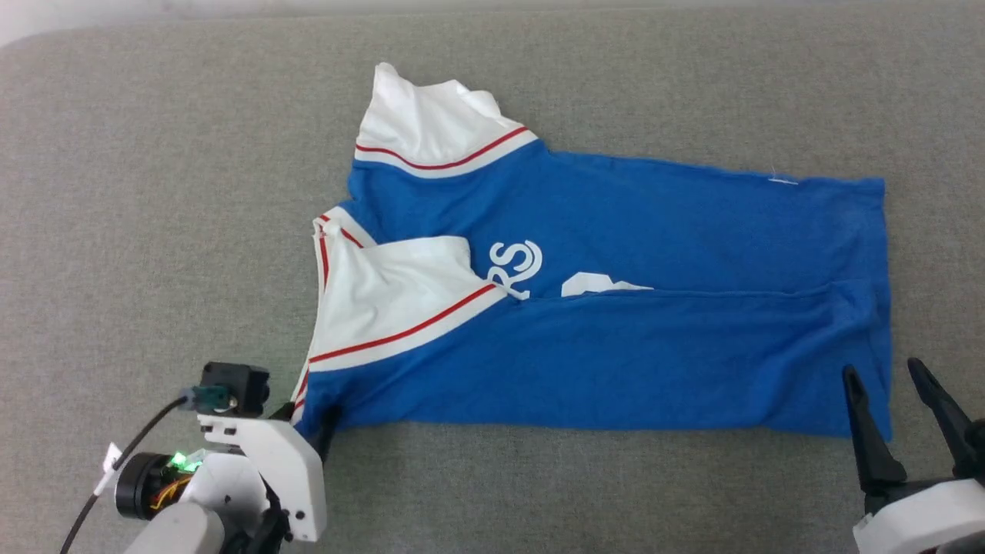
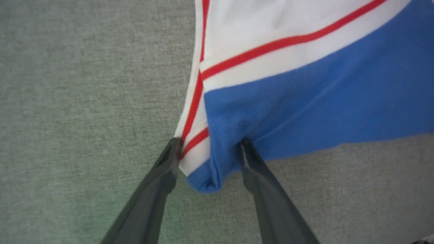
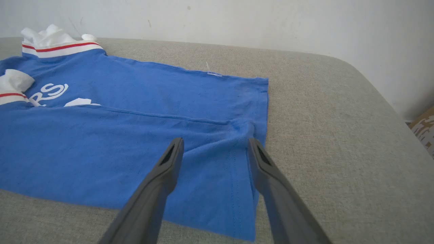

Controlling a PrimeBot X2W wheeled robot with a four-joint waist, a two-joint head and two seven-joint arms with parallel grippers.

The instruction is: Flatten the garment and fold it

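Blue garment lies half-folded; left pincer spread astride its corner; right pincer spread.

garment: matt jersey cloth | tabletop: coarse woven fabric | right pincer: matt dark plastic

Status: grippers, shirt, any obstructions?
Left gripper open, straddling striped-trim corner of shirt. Right gripper open at hem corner. Shirt folded lengthwise. Nothing blocking.
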